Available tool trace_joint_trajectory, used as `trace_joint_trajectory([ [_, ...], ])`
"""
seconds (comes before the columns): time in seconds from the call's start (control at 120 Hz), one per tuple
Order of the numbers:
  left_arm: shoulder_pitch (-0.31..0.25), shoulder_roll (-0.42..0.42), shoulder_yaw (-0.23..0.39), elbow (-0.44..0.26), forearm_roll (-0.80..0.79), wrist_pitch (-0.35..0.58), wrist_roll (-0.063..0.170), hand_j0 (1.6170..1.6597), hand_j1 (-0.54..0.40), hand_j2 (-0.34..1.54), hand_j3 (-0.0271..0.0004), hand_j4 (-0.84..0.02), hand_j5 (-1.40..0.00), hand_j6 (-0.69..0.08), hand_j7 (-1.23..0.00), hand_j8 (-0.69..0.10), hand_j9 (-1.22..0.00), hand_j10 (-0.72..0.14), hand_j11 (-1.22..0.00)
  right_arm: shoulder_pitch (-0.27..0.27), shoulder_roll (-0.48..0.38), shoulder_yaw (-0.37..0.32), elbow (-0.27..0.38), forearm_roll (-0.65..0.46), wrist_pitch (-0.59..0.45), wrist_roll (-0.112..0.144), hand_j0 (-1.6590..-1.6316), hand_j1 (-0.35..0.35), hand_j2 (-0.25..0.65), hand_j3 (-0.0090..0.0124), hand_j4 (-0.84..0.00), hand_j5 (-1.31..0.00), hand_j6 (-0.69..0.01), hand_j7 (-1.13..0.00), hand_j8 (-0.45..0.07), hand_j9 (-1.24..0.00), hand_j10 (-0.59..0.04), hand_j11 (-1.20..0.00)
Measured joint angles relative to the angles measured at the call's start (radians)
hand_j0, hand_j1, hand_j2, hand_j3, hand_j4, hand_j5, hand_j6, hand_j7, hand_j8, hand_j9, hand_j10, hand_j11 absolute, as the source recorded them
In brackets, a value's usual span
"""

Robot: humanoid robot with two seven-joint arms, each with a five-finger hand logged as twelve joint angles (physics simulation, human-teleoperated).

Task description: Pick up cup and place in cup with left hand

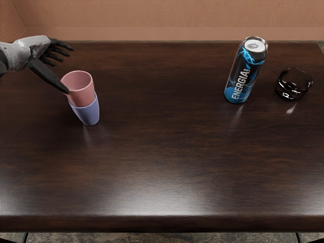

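Brown wall (167, 17) at the back, dark wood-grained counter (152, 167) gleaming along its near side, and here we are in the head view! Over to the left side, the pink cup (81, 92) sits upright inside the blue cup (89, 114), its upper part standing proud of the blue rim, the pair upright on the counter. And the left hand (36, 49)? Spread wide, fingers fanned out behind the cups, pinching nothing, with the thumb (48, 76) reaching down to the pink cup's side, just below the rim. Touching or only just beside it? I can't tell from here.

Across on the other side, an energy drink can (245, 73) stands tall, with a dark, see-through glass (294, 85) next to it.

So the placing looks made, and this reads as the release, right at the finish. Next move: clear that thumb sideways, away from the pink cup, before any lift. Careful now, a snag there could tip the whole stack!
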Motion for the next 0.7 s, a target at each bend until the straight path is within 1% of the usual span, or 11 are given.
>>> trace_joint_trajectory([
  [0.067, -0.001, 0.004, -0.011, -0.002, 0.0, -0.028, -0.002, 1.6579, 0.155, 0.04, 0.0, -0.171, -0.22, -0.168, -0.22, -0.169, -0.22, -0.172, -0.22, 0.0, 0.0, 0.0, 0.0, 0.0, 0.0, 0.0, -1.6581, -0.349, 0.0, 0.0, 0.0, 0.0, 0.0, 0.0, 0.0, 0.0, 0.0, 0.0],
  [0.133, 0.0, 0.008, -0.041, -0.003, -0.003, -0.104, -0.002, 1.658, 0.202, 0.03, 0.0, -0.131, -0.17, -0.128, -0.17, -0.129, -0.17, -0.131, -0.17, 0.0, 0.0, 0.0, 0.0, 0.0, 0.0, 0.0, -1.6581, -0.349, 0.0, 0.0, 0.0, 0.0, 0.0, 0.0, 0.0, 0.0, 0.0, 0.0],
  [0.192, 0.001, 0.022, -0.087, -0.004, -0.027, -0.169, -0.002, 1.658, 0.232, 0.02, 0.0, -0.105, -0.13, -0.103, -0.13, -0.104, -0.13, -0.105, -0.13, 0.0, 0.0, 0.0, 0.0, 0.0, 0.0, 0.0, -1.6581, -0.349, 0.0, 0.0, 0.0, 0.0, 0.0, 0.0, 0.0, 0.0, 0.0, 0.0],
  [0.25, 0.012, 0.048, -0.147, -0.004, -0.082, -0.229, -0.003, 1.658, 0.255, 0.02, 0.0, -0.085, -0.11, -0.084, -0.11, -0.085, -0.11, -0.085, -0.11, 0.0, 0.0, 0.0, 0.0, 0.0, 0.0, 0.0, -1.6581, -0.349, 0.0, 0.0, 0.0, 0.0, 0.0, 0.0, 0.0, 0.0, 0.0, 0.0],
  [0.333, 0.02, 0.057, -0.211, -0.002, -0.199, -0.28, -0.003, 1.658, 0.278, 0.01, 0.0, -0.065, -0.08, -0.065, -0.08, -0.065, -0.08, -0.065, -0.08, 0.0, 0.0, 0.0, 0.0, 0.0, 0.0, 0.0, -1.6581, -0.349, 0.0, 0.0, 0.0, 0.0, 0.0, 0.0, 0.0, 0.0, 0.0, 0.0],
  [0.392, 0.03, 0.068, -0.244, -0.001, -0.258, -0.315, -0.001, 1.658, 0.29, 0.01, 0.0, -0.054, -0.07, -0.054, -0.07, -0.055, -0.07, -0.054, -0.07, 0.0, 0.0, 0.0, 0.0, 0.0, 0.0, 0.0, -1.6581, -0.349, 0.0, 0.0, 0.0, 0.0, 0.0, 0.0, 0.0, 0.0, 0.0, 0.0],
  [0.508, 0.051, 0.07, -0.274, 0.004, -0.307, -0.354, 0.0, 1.658, 0.305, 0.01, 0.0, -0.04, -0.05, -0.041, -0.05, -0.041, -0.05, -0.04, -0.05, 0.0, 0.0, 0.0, 0.0, 0.0, 0.0, 0.0, -1.6581, -0.349, 0.0, 0.0, 0.0, 0.0, 0.0, 0.0, 0.0, 0.0, 0.0, 0.0],
  [0.7, 0.073, 0.057, -0.288, 0.009, -0.326, -0.37, 0.001, 1.658, 0.317, 0.01, 0.0, -0.029, -0.04, -0.03, -0.04, -0.03, -0.04, -0.029, -0.04, 0.0, 0.0, 0.0, 0.0, 0.0, 0.0, 0.0, -1.6581, -0.349, 0.0, 0.0, 0.0, 0.0, 0.0, 0.0, 0.0, 0.0, 0.0, 0.0],
])
